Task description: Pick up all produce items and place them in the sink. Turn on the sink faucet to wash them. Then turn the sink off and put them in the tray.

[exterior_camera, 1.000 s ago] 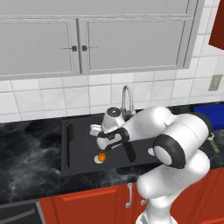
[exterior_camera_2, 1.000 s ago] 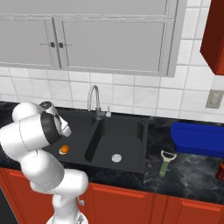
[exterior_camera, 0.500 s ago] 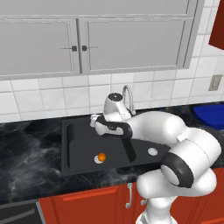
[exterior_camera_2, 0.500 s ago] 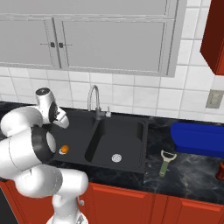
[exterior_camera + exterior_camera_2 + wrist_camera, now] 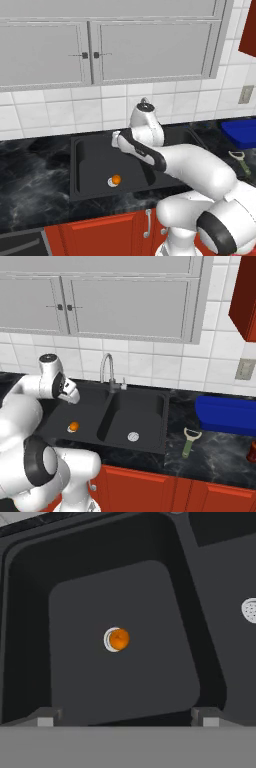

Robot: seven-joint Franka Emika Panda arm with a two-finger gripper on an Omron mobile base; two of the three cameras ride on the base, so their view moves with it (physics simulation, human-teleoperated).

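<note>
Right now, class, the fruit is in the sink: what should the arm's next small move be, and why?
Probably swing the open tool toward the faucet to start the water. The orange fruit already rests on the left basin's drain in the sink, and the tool hangs above it holding nothing.

— What's on the worktop off to the right?

— A green-handled peeler point(image 5: 188, 442) lies flat on the dark marbled counter point(image 5: 220, 458), its pale head toward the wall.

— Anything at the far right edge?

— A small reddish object point(image 5: 251, 452), cut off by the frame; I can't tell what it is.

— And the wall?

— White tiles point(image 5: 115, 107) behind, an outlet plate point(image 5: 243, 369) set in them, and grey upper cabinets point(image 5: 125, 306) with small dark knobs. A red cabinet point(image 5: 244, 296) hangs at upper right; red base cabinets point(image 5: 145, 488) run below.
</note>
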